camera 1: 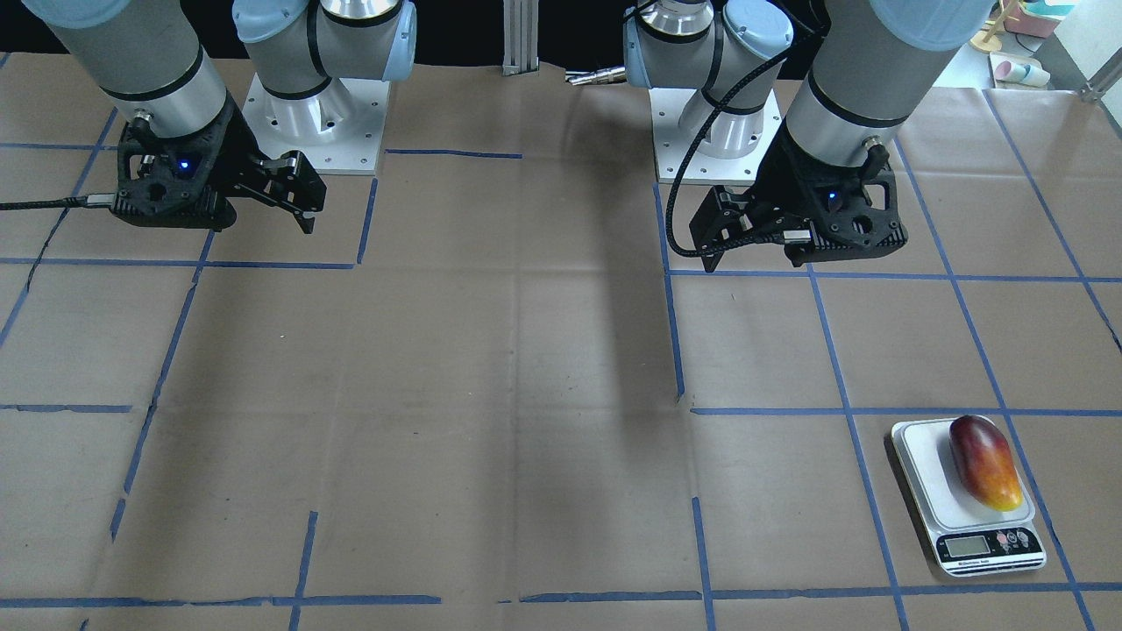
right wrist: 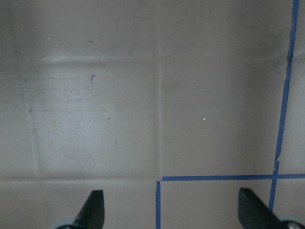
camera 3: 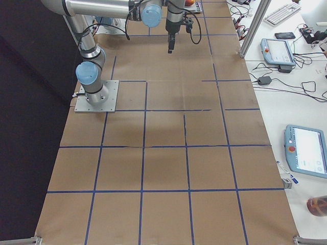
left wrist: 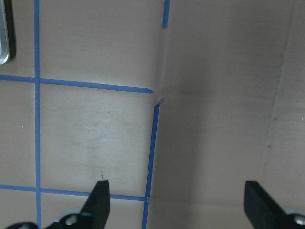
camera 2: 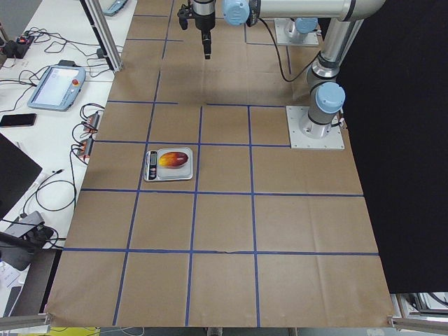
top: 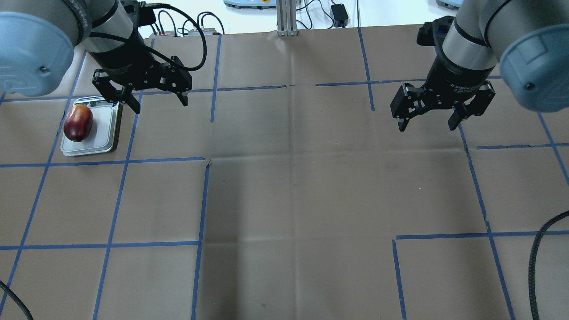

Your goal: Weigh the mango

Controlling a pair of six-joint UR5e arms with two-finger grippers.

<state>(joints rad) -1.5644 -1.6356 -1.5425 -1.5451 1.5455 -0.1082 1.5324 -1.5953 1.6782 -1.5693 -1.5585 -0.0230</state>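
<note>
The mango [camera 1: 986, 463], dark red shading to orange-yellow, lies on the platform of the white scale [camera 1: 920, 456]. It also shows in the overhead view [top: 78, 123] on the scale [top: 104, 129], and in the exterior left view [camera 2: 175, 159]. My left gripper [top: 160, 104] is open and empty. It hangs above the table, to the right of the scale and apart from it. In the left wrist view [left wrist: 176, 191] only brown paper lies between its fingers. My right gripper [top: 426, 126] is open and empty over the table's other half, far from the mango; it also shows in the right wrist view [right wrist: 169, 195].
Brown paper with a blue tape grid [top: 200, 200] covers the table. The two arm bases [camera 1: 316, 123] [camera 1: 714, 131] stand at the robot's side. A black cable [top: 540, 249] hangs at the overhead view's right edge. Teach pendants [camera 3: 306, 158] lie beyond the table's edge.
</note>
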